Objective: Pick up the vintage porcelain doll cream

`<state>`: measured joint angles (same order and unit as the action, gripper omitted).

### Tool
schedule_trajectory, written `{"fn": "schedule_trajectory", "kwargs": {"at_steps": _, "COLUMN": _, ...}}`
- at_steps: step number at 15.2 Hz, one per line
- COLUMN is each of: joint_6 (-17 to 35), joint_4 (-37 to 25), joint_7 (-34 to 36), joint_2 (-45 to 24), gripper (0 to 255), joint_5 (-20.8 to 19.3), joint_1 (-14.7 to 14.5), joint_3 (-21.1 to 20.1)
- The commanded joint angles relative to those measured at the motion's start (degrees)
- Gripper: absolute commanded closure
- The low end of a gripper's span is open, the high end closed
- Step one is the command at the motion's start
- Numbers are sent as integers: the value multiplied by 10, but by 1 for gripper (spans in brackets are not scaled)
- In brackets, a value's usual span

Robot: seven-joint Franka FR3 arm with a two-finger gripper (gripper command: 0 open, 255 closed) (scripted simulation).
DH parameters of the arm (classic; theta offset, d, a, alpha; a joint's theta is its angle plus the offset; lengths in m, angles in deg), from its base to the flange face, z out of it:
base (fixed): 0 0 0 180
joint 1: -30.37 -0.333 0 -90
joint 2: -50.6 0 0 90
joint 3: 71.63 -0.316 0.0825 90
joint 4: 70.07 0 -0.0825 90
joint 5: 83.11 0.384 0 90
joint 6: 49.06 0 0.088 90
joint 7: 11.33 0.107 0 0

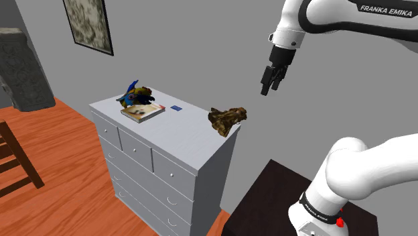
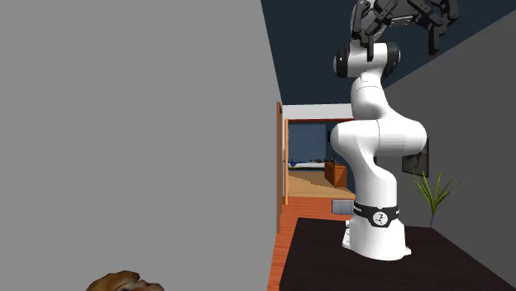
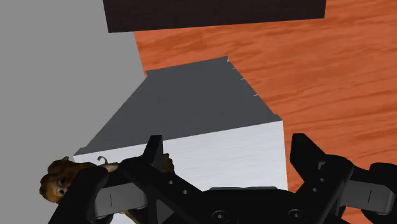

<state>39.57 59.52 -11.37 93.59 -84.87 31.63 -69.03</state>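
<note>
Doll: you have one, brown and mottled, just right of centre in the shoulder view. It sits on the dresser at the top's corner nearest the arm. In the wrist view the doll shows a brown face, and it lies outside one finger, not in the gap between the two. In the second exterior view only its brown top peeks in at the lower left edge.

Three more things share that dresser top, toward the shoulder view's left. They are one book, one bright feathered figure behind the book, and one small blue square just beside it. All three are well apart from the doll.

Your gripper hangs in the upper right of the shoulder view, above and to the right of the doll and clear of it. The wrist view shows the gripper with its two fingers standing apart and nothing between them.

One framed picture hangs on the grey wall at upper left. The arm stands on one dark stand. One plant stands beyond it.
</note>
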Motion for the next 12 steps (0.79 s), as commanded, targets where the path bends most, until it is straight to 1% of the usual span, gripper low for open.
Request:
{"fn": "schedule_trajectory", "kwargs": {"at_steps": 1, "joint_6": 0, "joint_4": 0, "joint_7": 0, "joint_2": 0, "gripper": 0, "joint_5": 0, "joint_1": 0, "joint_3": 0}}
{"fn": "schedule_trajectory", "kwargs": {"at_steps": 7, "joint_6": 97, "joint_4": 6, "joint_7": 33, "joint_2": -102, "gripper": 0, "joint_5": -61, "joint_1": 10, "joint_3": -42}}
{"fn": "schedule_trajectory", "kwargs": {"at_steps": 12, "joint_6": 163, "joint_4": -11, "joint_7": 75, "joint_2": -200, "gripper": 0, "joint_5": -127, "joint_1": 24, "joint_3": -74}}
